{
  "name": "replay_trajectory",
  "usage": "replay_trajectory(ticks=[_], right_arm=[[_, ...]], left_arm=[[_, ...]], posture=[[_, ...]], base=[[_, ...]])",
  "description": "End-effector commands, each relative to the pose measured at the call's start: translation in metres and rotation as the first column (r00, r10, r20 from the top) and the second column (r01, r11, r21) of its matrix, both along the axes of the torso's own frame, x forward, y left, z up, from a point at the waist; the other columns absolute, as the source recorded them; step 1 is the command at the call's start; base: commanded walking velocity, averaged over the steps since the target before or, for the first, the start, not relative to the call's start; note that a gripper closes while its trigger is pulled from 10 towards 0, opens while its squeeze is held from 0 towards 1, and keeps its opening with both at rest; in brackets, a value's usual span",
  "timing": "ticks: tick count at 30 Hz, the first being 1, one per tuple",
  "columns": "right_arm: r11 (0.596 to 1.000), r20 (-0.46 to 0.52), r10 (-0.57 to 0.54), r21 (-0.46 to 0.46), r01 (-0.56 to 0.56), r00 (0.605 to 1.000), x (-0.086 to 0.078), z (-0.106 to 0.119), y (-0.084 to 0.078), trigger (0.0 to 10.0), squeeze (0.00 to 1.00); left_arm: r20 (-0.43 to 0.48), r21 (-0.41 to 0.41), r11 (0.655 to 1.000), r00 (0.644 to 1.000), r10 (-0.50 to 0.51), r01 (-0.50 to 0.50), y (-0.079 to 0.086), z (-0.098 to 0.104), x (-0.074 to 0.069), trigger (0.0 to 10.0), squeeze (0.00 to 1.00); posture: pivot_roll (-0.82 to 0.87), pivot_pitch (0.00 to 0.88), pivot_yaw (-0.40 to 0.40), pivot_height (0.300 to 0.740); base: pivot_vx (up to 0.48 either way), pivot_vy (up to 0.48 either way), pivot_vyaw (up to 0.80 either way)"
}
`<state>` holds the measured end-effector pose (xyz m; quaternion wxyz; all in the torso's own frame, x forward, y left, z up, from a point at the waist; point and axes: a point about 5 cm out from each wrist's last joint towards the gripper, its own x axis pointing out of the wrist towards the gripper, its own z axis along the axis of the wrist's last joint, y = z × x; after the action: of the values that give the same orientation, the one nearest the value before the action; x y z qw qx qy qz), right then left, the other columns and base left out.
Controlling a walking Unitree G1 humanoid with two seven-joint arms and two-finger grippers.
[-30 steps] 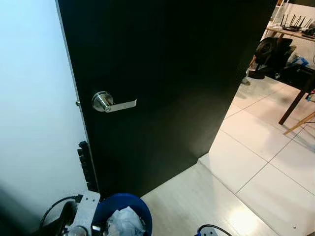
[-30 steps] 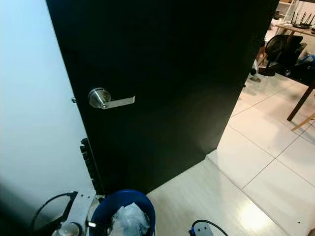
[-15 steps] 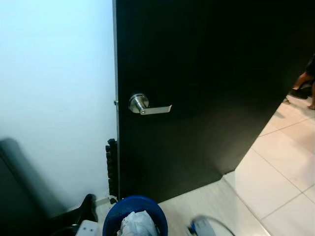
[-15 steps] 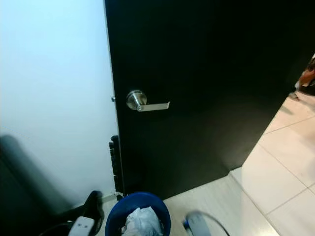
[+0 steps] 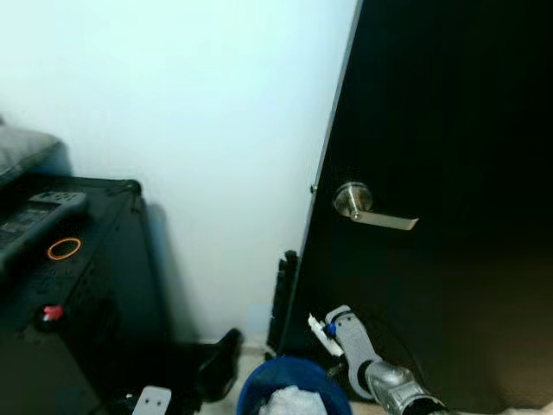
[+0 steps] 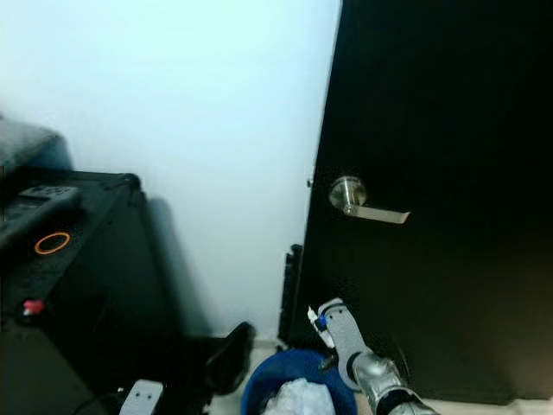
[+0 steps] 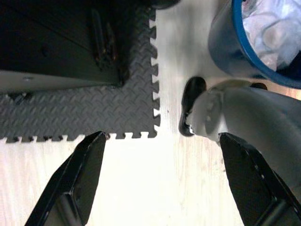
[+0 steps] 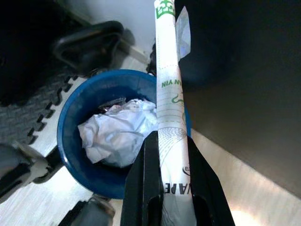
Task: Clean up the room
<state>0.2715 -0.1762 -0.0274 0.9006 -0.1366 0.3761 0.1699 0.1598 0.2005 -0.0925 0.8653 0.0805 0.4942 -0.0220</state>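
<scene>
**Q:** At the foot of the black door [image 5: 449,130], in the head views, what is shown?

**A:** My right arm reaches forward beside a blue bin [image 6: 259,393] that stands on the floor near the door's latch-side edge, below the lever handle [image 5: 363,206]. White crumpled stuff shows in the bin's mouth. A black cabinet [image 5: 78,294] with an orange ring on its top stands to my left against the white wall [image 5: 190,130].

**Q:** And along the left wrist?

**A:** My left gripper [image 7: 160,183] hangs with its two fingers spread wide, holding nothing, over pale floor. Beyond it lie a dark interlocking foam mat [image 7: 89,113] and the rim of the blue bin.

**Q:** Along the right wrist?

**A:** My right gripper [image 8: 164,197] is clamped on a rolled white paper wrapper [image 8: 169,94] with green print. The roll juts out past my fingers and crosses over the bin's rim toward the door. Inside the bin lies crumpled white paper [image 8: 117,129], filling much of the bottom; I cannot tell what lies beneath it.

**Q:** Which step is this, by your judgement?

**A:** Disposal: the wrapper is in my grasp and the bin is directly ahead. The next move calls for bringing the roll's length over the bin's opening, tipping it downward, then parting my fingers so that it falls inside and not across the rim.
</scene>
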Motion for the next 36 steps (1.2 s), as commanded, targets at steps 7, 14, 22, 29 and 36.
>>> replay_trajectory(ticks=[7,14,22,29,36], right_arm=[[0.993,-0.112,0.025,-0.114,-0.038,0.993,-0.013,-0.010,-0.012,10.0,0.00],[0.990,-0.084,0.074,-0.111,-0.083,0.994,-0.009,-0.008,-0.002,10.0,0.00],[0.993,-0.032,0.098,-0.062,-0.100,0.995,0.005,0.001,0.018,10.0,0.97],[0.993,-0.038,0.048,-0.104,-0.052,0.998,0.002,-0.001,0.010,10.0,1.00],[0.976,-0.109,-0.187,-0.131,0.172,0.976,-0.026,-0.020,-0.025,10.0,0.00]], left_arm=[[-0.021,-0.008,1.000,0.999,-0.025,0.025,-0.005,-0.001,-0.001,10.0,0.00],[-0.028,-0.011,1.000,0.999,-0.026,0.026,-0.006,-0.003,-0.003,10.0,0.00],[-0.035,-0.011,0.999,0.998,-0.044,0.044,-0.009,-0.004,-0.005,10.0,0.00],[-0.043,-0.008,0.999,0.998,-0.047,0.046,-0.010,-0.005,-0.007,10.0,0.00],[-0.051,-0.009,0.999,0.998,-0.041,0.041,-0.010,-0.006,-0.010,10.0,0.00]], posture=[[0.07,0.000,-0.082,0.740],[0.07,0.000,-0.084,0.740],[0.07,0.000,-0.090,0.740],[0.07,0.000,-0.092,0.740],[0.06,0.000,-0.091,0.740]], base=[[0.000,0.000,0.00],[0.000,0.000,0.00],[0.000,0.000,0.00],[0.000,0.000,0.00],[0.000,0.000,0.00]])
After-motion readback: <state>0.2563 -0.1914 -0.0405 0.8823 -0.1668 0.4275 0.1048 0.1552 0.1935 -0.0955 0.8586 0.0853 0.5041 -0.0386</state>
